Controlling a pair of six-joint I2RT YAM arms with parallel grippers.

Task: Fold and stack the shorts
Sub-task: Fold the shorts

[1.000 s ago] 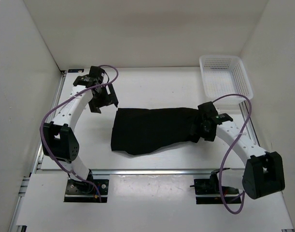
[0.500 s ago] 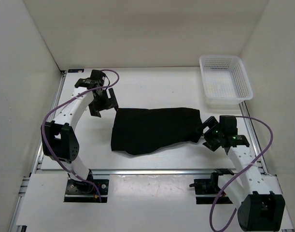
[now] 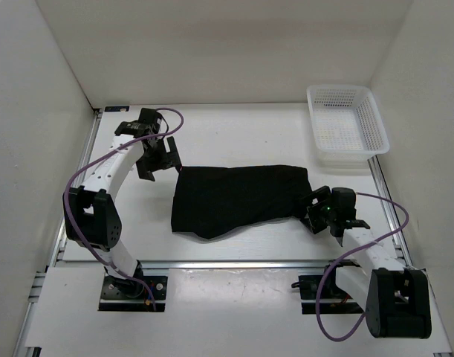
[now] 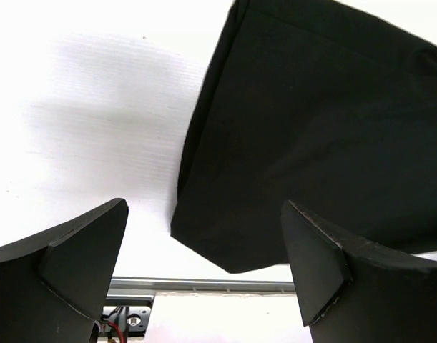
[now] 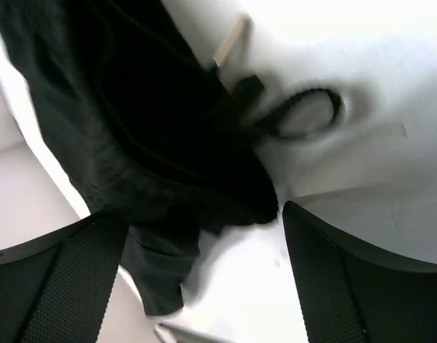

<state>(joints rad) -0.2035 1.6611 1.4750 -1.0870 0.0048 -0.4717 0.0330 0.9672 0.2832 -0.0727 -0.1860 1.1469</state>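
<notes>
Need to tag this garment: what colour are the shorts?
The shorts are plain black, with no pattern visible. They show best in the top external view.

**Where we've got room on the table right now**

The shorts (image 3: 238, 197) sprawl across the middle of the table (image 3: 234, 134), so that's our big soft obstacle. We've got a wide bare strip along the far edge and a thinner one along the near edge, just ahead of the rail (image 3: 234, 262). The white basket (image 3: 378, 126) takes the far right corner, tight to the right wall (image 3: 423, 111). There's a bare gap between it and the shorts.

Our left gripper (image 3: 160, 163) hangs just off the shorts' far left corner, jaws apart, with bare table under it. Our right gripper (image 3: 311, 213) crowds the shorts' right end, jaws spread, with a loose drawstring (image 5: 304, 114) underneath.
</notes>
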